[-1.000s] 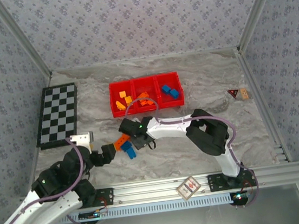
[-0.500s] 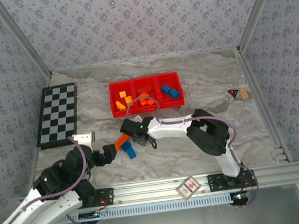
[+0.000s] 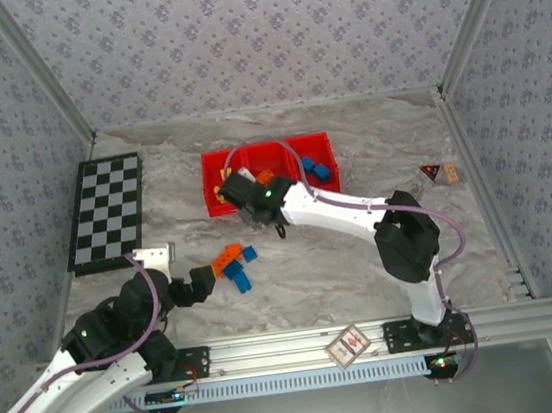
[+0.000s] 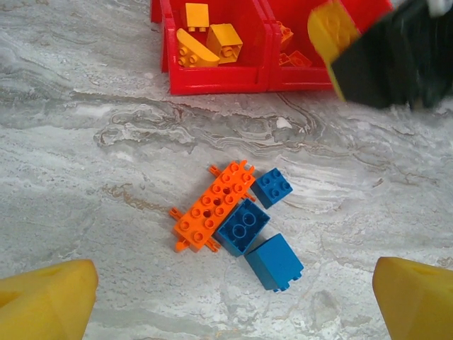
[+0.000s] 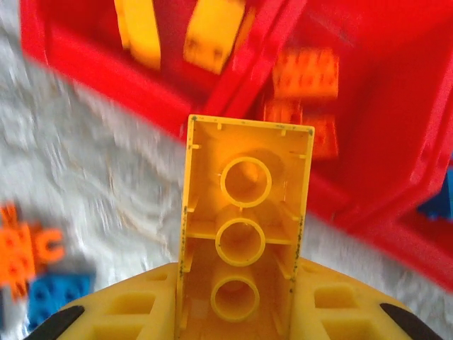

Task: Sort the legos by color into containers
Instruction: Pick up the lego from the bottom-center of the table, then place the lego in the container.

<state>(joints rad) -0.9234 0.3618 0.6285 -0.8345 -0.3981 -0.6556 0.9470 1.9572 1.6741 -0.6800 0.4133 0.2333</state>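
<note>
Yellow lego (image 5: pixel 244 234) gripped by right fingers (image 5: pixel 134 312) over tray (image 4: pixel 212 79) rim; left fingers (image 4: pixel 42 301) wide.

right pincer (image 5: pixel 241 304) moved from lego pile (image 4: pixel 237 216) to red tray (image 3: pixel 332 164), yellow brick (image 5: pixel 244 212) now clamped

No words, numbers or brands can be read. The card (image 3: pixel 348 346), well nearer the camera than the tray (image 3: pixel 313 138), bears a red print too small to make out.
</note>
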